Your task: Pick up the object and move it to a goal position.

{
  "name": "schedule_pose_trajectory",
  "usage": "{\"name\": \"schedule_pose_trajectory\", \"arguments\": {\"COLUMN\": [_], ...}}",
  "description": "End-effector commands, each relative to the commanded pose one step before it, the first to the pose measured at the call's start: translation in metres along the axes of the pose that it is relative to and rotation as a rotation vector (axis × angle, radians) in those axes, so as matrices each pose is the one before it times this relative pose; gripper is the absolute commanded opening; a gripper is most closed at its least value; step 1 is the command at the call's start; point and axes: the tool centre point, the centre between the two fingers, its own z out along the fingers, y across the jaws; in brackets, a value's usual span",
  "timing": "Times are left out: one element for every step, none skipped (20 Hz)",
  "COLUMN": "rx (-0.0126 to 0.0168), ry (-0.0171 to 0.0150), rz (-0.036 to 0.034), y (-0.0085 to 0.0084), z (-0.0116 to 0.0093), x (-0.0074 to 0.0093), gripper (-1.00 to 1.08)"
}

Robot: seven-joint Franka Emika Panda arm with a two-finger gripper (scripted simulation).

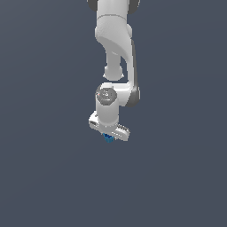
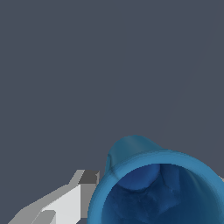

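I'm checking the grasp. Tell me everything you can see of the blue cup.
The blue cup is a small bright blue round cylinder with a hollow, darker inside and a thick rim, smooth like plastic. In the exterior view it peeks out just under the white claw, much narrower than it. In the wrist view its open mouth faces the camera, with one grey finger right beside it. Contact itself is not visible.

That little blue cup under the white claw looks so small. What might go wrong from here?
The blue cup shows only as a sliver below the claw, so its hold may be shallow and the cup might slip out during the move. In the wrist view the cup sits beside one finger; the other finger is hidden, so a firm pinch cannot be confirmed.
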Motion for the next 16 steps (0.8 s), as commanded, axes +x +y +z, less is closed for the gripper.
{"name": "schedule_pose_trajectory", "arguments": {"rx": [0.00074, 0.0, 0.0, 0.0, 0.0, 0.0, 0.0, 0.0, 0.0, 0.0, 0.0, 0.0, 0.0, 0.0, 0.0, 0.0], "ry": [0.00221, 0.0, 0.0, 0.0, 0.0, 0.0, 0.0, 0.0, 0.0, 0.0, 0.0, 0.0, 0.0, 0.0, 0.0, 0.0], "rz": [0.00068, 0.0, 0.0, 0.0, 0.0, 0.0, 0.0, 0.0, 0.0, 0.0, 0.0, 0.0, 0.0, 0.0, 0.0, 0.0], "y": [0.00524, 0.00253, 0.00274, 0.00295, 0.00314, 0.00331, 0.00343, 0.00353, 0.0036, 0.00366, 0.00369, 0.00371, 0.00371, 0.00371, 0.00365, 0.00342], "z": [-0.01306, -0.00597, -0.00648, -0.00697, -0.00744, -0.00786, -0.00818, -0.00844, -0.00863, -0.00877, -0.00888, -0.00895, -0.00899, -0.009, -0.0089, -0.00836], "x": [0.00689, 0.00306, 0.00333, 0.00359, 0.00385, 0.00408, 0.00427, 0.00442, 0.00455, 0.00465, 0.00474, 0.00481, 0.00487, 0.00492, 0.00492, 0.00467], "gripper": [-1.0, -1.0, -1.0, -1.0, -1.0, -1.0, -1.0, -1.0, -1.0, -1.0, -1.0, -1.0, -1.0, -1.0, -1.0, -1.0]}}
